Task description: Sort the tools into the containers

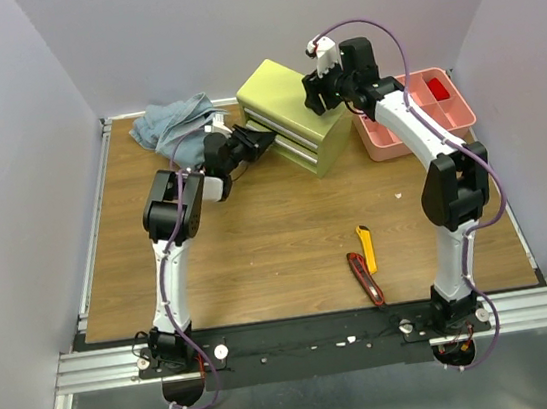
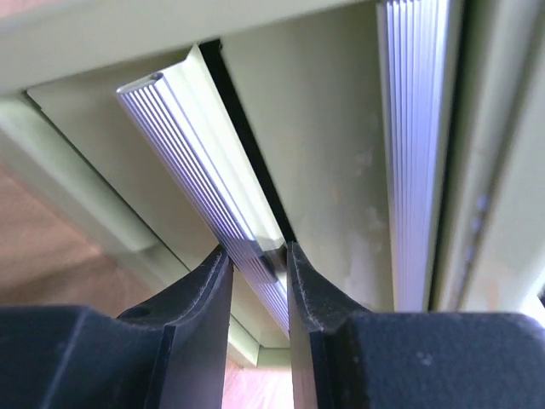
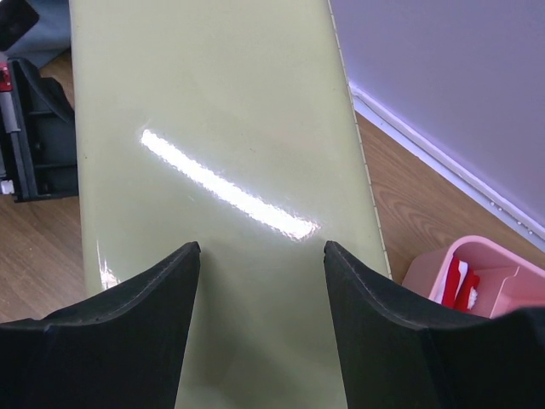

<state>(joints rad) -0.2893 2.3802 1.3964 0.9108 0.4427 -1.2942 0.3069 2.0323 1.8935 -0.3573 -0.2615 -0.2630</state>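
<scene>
The yellow-green chest stands at the back middle of the table, its stacked drawers facing front left. My left gripper is at the drawer fronts. In the left wrist view it is shut on a drawer's silvery front edge, which stands slightly out from the chest. My right gripper is open just over the chest's flat top, with nothing between its jaws. The yellow utility knife and the red-black utility knife lie on the table at the front right. No pliers show.
A blue-grey cloth lies bunched at the back left, behind my left arm. A pink tray with a red item stands right of the chest; it also shows in the right wrist view. Walls close the table's back and sides.
</scene>
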